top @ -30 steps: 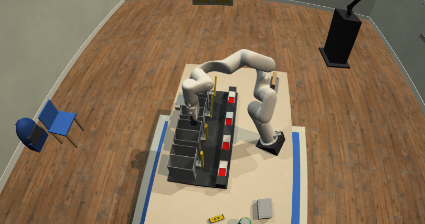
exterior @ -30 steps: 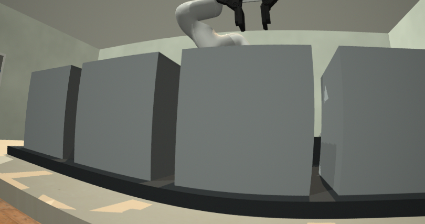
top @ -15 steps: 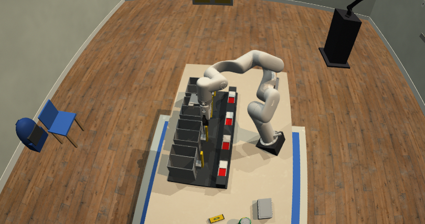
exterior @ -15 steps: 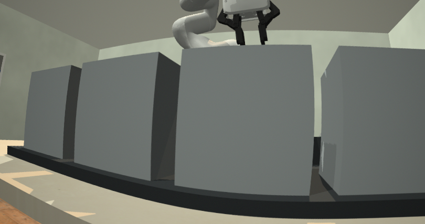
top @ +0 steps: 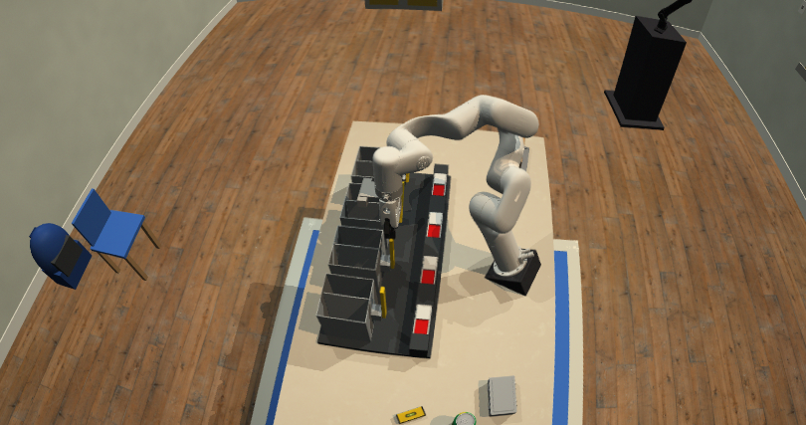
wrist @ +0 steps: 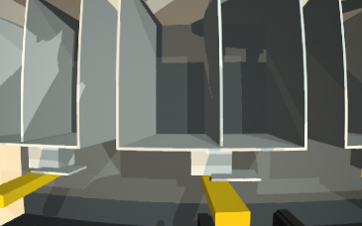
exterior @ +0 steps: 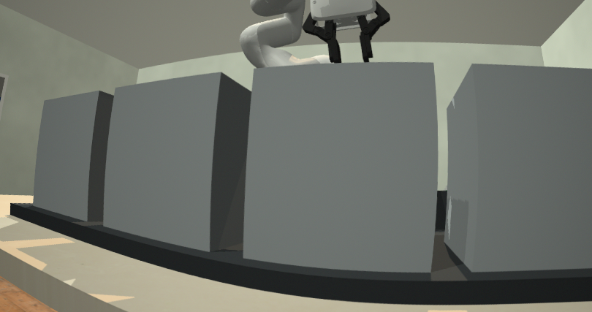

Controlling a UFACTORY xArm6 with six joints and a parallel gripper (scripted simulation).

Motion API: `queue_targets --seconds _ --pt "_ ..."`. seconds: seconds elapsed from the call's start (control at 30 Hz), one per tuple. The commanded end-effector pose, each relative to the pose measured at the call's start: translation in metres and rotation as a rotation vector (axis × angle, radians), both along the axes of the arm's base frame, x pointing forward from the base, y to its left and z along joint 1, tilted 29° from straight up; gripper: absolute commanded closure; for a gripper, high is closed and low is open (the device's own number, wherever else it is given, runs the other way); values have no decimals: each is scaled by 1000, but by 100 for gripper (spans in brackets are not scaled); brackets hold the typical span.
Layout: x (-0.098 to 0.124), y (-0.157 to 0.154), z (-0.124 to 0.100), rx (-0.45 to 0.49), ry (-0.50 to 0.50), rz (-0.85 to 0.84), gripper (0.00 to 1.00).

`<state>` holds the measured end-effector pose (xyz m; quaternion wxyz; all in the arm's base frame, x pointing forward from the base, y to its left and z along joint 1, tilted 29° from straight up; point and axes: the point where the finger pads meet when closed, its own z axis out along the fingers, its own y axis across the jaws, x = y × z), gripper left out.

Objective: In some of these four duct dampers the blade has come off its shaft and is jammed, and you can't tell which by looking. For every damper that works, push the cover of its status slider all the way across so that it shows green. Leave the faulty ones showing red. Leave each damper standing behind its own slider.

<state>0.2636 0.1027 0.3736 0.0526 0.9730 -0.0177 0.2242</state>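
Your claw (top: 389, 231) (exterior: 352, 61) (wrist: 245, 218) is partly open, with a gap between its two black fingers and nothing in its grip. It points down at the handle side of the row of boxes, near the yellow handle (top: 391, 253) (wrist: 228, 200) of the second box from the bottom of the top view. In the wrist view you can see that handle's near end between the fingers — whether either finger touches it, you cannot tell. The four dampers are open-topped grey boxes (top: 340, 325) (exterior: 339, 164) (wrist: 211, 149), standing upright in a row on one long dark base (top: 389, 340) (exterior: 289, 283), each behind its own slider. Along the base's other edge you have the four status sliders, and each shows a red window (top: 421, 325) beside its white cover (top: 423, 312). Your arm (top: 504, 196) (exterior: 275, 28) arches over the slider side from its black mount (top: 526, 286). Past the base's lower end — on the same table (top: 468, 359) — lie a grey case (top: 502, 394) and a yellow level (top: 410, 414).
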Motion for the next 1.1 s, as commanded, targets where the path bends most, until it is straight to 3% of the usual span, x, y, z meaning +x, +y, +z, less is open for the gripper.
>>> queue_targets --seconds 0.0,1.07 --pt "1 0 0 2 -3 0 61" --pt "25 -6 -49 2 -3 0 61"
